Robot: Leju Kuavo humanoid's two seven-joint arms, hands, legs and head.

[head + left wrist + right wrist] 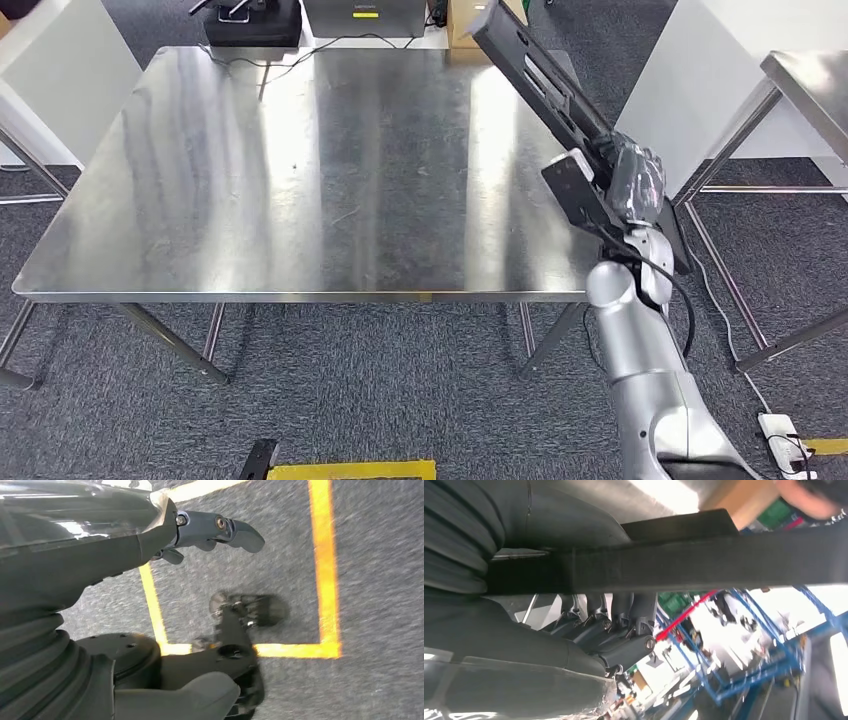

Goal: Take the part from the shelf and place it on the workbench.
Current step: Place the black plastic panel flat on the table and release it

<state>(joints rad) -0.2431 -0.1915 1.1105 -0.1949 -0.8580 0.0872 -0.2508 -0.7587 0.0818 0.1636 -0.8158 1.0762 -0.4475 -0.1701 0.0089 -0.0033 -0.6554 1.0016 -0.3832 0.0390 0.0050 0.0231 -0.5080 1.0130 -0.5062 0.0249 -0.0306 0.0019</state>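
I see a big shiny metal workbench [300, 170] on a grey carpet floor [400, 380], with white walls at both sides. My right hand [632, 180] is up over the right edge of the workbench. It is wrapped in something clear and crinkly, and its fingers [614, 630] are curled round a long black part [545, 80]. The part is held tight in the hand. From the hand it sticks up and away at a slant, over the far right corner of the workbench (it is not lying on the top, it is in the air). A flat black piece of my arm juts out just beside the hand, on the workbench side.

My left hand [210, 530] hangs down by my side over the floor. Its fingers are a little bent and nothing is in them. Under it are yellow tape lines [325, 570] on the carpet.

Far from the right hand, past the back edge of the workbench, sit a black box [252, 25] and a grey box [365, 15]. A cardboard box [465, 25] is near the top end of the part. Another metal table [810, 85] stands off to the right of the hand.
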